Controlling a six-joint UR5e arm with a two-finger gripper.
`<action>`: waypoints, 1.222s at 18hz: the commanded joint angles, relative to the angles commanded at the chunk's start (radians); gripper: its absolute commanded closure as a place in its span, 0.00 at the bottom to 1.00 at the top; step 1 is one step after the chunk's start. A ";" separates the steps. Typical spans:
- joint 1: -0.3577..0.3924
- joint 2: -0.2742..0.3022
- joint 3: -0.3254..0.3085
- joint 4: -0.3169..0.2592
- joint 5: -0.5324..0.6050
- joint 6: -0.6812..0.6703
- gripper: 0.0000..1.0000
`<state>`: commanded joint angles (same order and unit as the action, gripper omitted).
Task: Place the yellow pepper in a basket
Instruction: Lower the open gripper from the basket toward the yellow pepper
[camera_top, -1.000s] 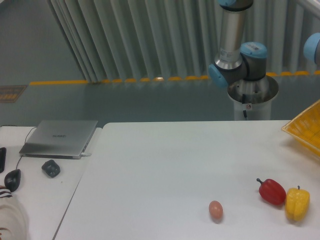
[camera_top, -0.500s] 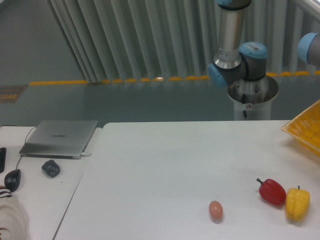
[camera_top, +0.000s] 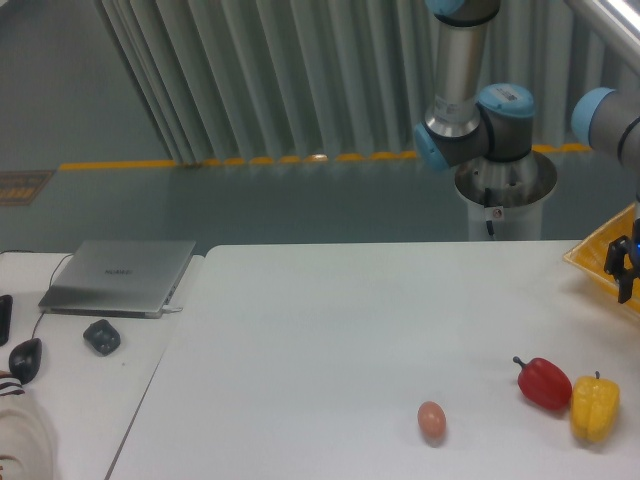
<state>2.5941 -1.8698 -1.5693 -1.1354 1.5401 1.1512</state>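
Observation:
The yellow pepper lies on the white table near the front right, touching or almost touching the red pepper on its left. The yellow lattice basket shows only partly at the right edge, behind the peppers. My gripper enters at the right edge in front of the basket, well above and behind the yellow pepper. Only dark parts of it show, cut off by the frame edge, so its jaws cannot be read. It holds nothing that I can see.
A small pinkish egg lies left of the red pepper. The arm's base stands behind the table. On the side table at left are a laptop, a dark lump and a mouse.
The arm's upper joint has swung left and down at the right edge, and the gripper has come into view in front of the basket. The peppers and egg have not moved.

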 joint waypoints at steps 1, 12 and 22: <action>-0.017 -0.014 0.000 0.031 0.000 -0.063 0.00; -0.068 -0.121 0.044 0.094 0.008 -0.246 0.00; -0.107 -0.126 0.051 0.106 0.009 -0.323 0.00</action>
<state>2.4866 -1.9957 -1.5186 -1.0293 1.5493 0.8283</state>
